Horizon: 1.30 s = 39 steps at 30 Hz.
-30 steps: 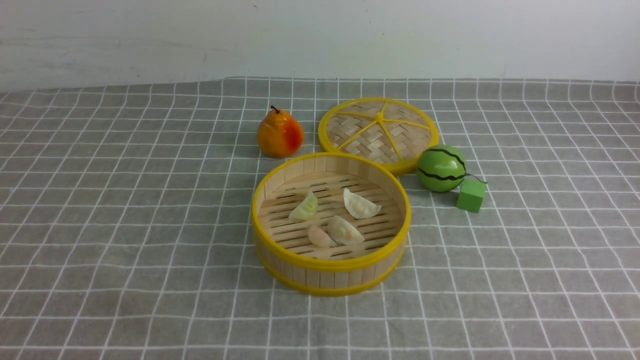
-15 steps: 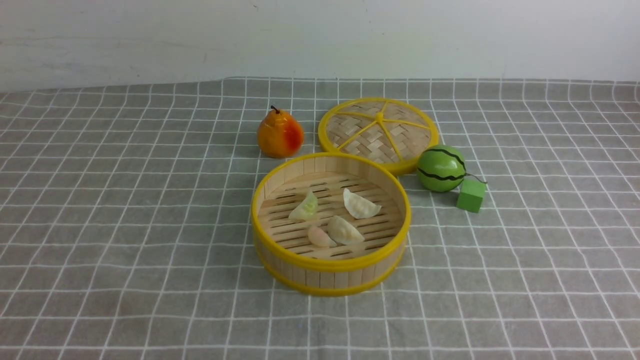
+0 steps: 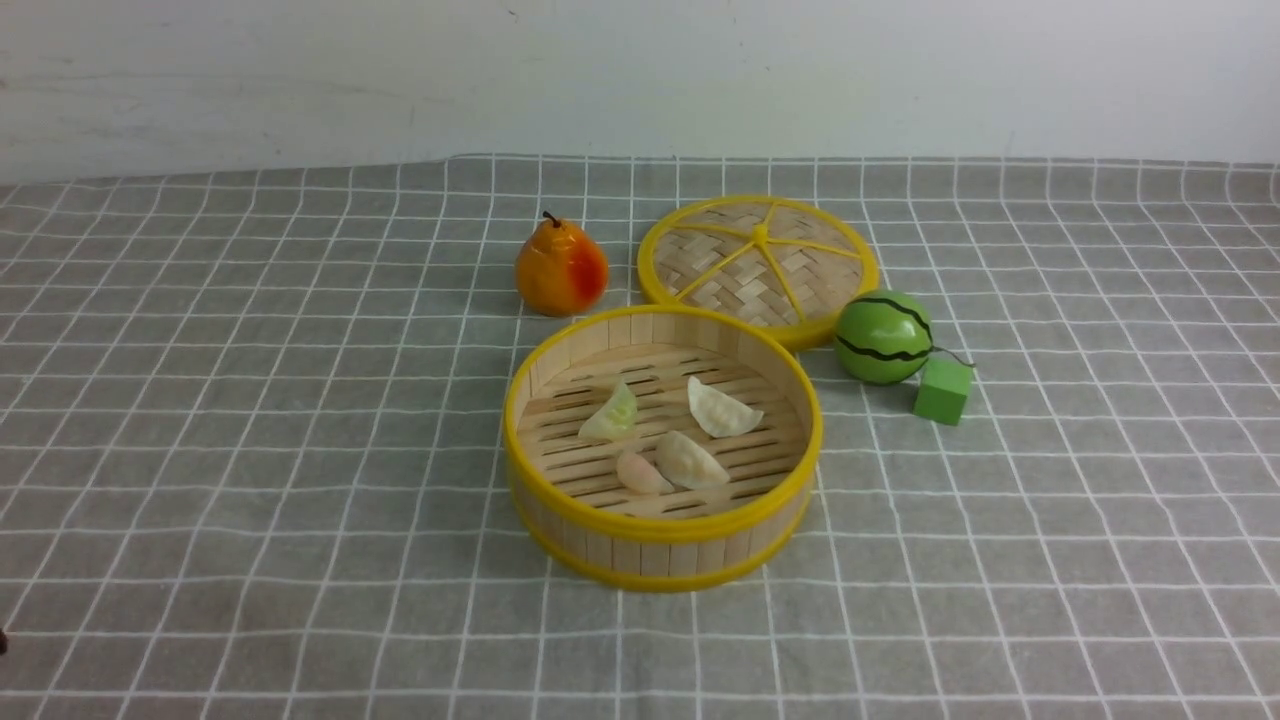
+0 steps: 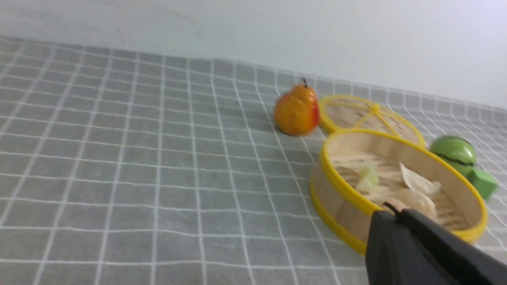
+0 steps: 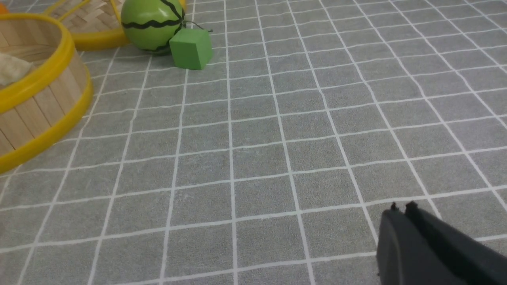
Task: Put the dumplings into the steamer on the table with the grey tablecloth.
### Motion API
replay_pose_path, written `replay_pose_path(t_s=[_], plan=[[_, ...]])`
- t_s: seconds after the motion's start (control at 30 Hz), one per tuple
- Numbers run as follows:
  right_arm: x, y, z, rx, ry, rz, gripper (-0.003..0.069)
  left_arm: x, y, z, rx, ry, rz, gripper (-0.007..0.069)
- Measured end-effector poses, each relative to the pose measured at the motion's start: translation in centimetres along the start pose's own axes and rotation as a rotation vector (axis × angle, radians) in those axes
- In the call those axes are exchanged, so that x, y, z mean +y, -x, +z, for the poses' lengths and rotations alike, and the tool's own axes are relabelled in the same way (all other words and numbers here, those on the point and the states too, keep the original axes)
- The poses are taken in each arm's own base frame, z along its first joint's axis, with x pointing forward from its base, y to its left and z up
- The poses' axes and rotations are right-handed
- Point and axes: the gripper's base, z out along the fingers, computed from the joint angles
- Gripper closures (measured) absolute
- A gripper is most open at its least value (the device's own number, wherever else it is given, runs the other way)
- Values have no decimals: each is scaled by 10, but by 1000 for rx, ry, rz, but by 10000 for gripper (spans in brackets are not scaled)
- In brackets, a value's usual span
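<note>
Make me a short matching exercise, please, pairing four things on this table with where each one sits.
Things:
1. pale green dumpling
2. pear
3. green cube
4. woven lid

Places:
A. flat on the grey tablecloth, just behind the steamer
B. on the slatted floor inside the steamer
C. touching the near right side of the toy watermelon
D. upright on the cloth, left of the lid

Pairs: 1-B, 2-D, 3-C, 4-A
</note>
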Motion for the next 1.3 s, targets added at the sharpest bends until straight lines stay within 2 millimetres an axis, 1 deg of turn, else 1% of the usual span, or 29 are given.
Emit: replay_pose_path(t_s=[0.03, 0.13, 0.2, 0.3, 0.47, 0.73, 1.3], plan=[[0, 0, 0, 0, 0, 0, 652, 4, -8, 0, -18, 34, -11, 638], [0, 0, 0, 0, 0, 0, 649, 12, -25, 0, -31, 101, -33, 638], [0, 0, 0, 0, 0, 0, 647, 17, -37, 1, -15, 142, -47, 638], [0, 0, 0, 1, 0, 0, 642, 24, -55, 3, 53, 188, -60, 638], [0, 0, 0, 1, 0, 0, 632, 27, -66, 2, 141, 221, -59, 638], [0, 0, 0, 1, 0, 0, 620, 28, -70, 2, 194, 223, 49, 638], [0, 0, 0, 1, 0, 0, 596, 28, -70, 2, 195, 222, 59, 638]])
